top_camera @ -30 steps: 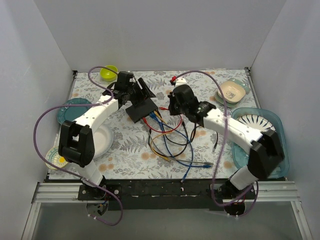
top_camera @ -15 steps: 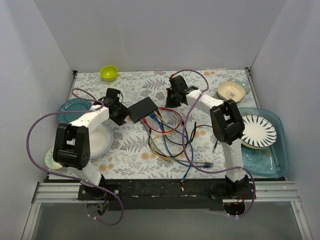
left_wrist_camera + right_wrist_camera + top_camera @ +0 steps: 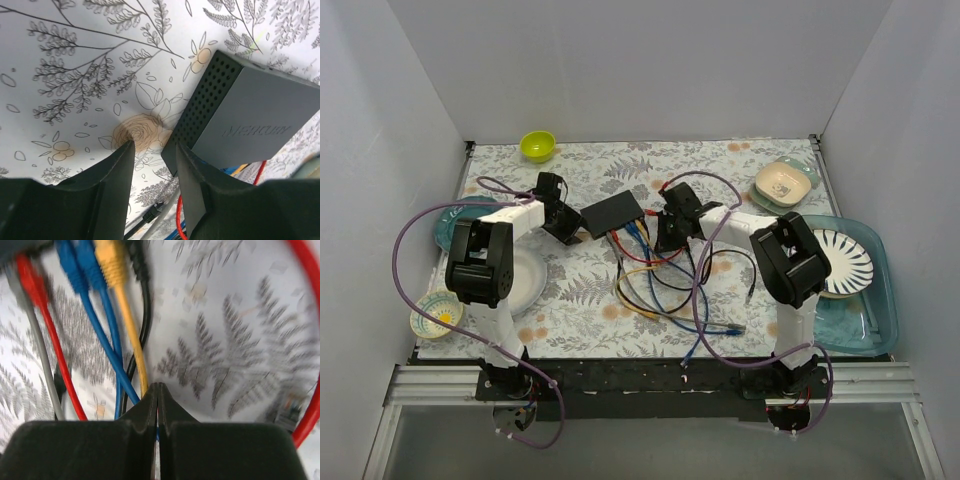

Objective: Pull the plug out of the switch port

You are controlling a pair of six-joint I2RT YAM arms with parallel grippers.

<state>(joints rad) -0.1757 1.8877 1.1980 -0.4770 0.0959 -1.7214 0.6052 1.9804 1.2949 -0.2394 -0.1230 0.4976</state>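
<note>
The switch [image 3: 613,212] is a flat dark box lying mid-table; in the left wrist view [image 3: 250,115] it shows a perforated side. Red, blue, yellow and black plugs [image 3: 92,260] sit in its ports, and their cables [image 3: 655,280] trail toward the near edge. My left gripper [image 3: 568,228] is open at the switch's left end, and the box's near corner reaches just into the gap between the fingers [image 3: 152,165]. My right gripper [image 3: 663,238] is shut, its tips [image 3: 158,390] low over the yellow and blue cables just in front of the plugs, with nothing seen held.
A green bowl [image 3: 537,145] is at the back left. A teal plate [image 3: 450,222], a white plate [image 3: 520,285] and a small bowl [image 3: 433,313] are on the left. Beige dishes [image 3: 783,182] and a teal tray [image 3: 873,300] holding a striped plate are on the right. Loose cable ends [image 3: 735,328] lie near the front.
My right gripper has come down from above to the cables by the switch's ports. My left gripper has come down from above to the switch's left end.
</note>
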